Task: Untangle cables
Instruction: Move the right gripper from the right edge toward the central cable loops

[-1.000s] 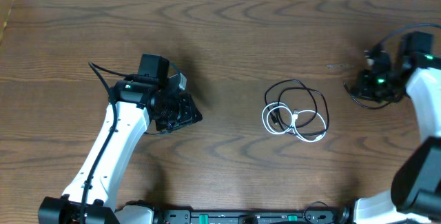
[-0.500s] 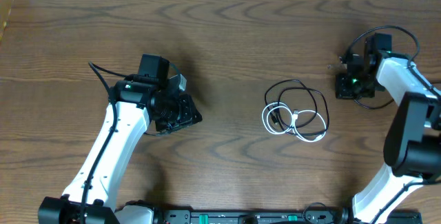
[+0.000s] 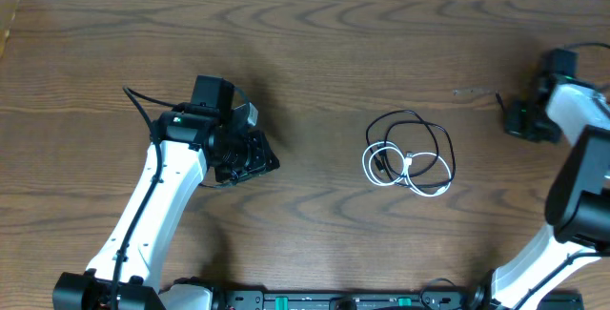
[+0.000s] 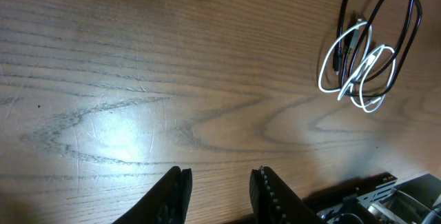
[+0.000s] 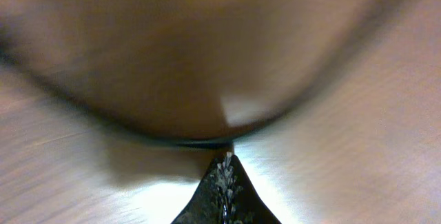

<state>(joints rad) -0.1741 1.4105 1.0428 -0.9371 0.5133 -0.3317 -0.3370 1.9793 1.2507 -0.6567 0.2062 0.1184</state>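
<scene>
The black cable (image 3: 427, 129) and the white cable (image 3: 374, 170) lie tangled in overlapping coils on the wooden table, right of centre. In the left wrist view the black cable (image 4: 411, 14) and the white cable (image 4: 329, 62) sit at the top right. My left gripper (image 3: 255, 155) is open and empty, well left of the coils; its fingers (image 4: 219, 189) hover over bare wood. My right gripper (image 3: 519, 119) is at the far right edge, away from the coils. Its fingers (image 5: 226, 182) are pressed together with another black cable between them; that view is blurred.
The wooden table (image 3: 315, 43) fills the overhead view, with a pale wall strip along the far edge. A black rail with connectors (image 3: 334, 300) runs along the near edge. A thick black arm wire (image 3: 138, 105) loops beside the left arm.
The right arm swung in toward the cables, then back out to the far right edge. The left arm and the tangled cables have not moved.
</scene>
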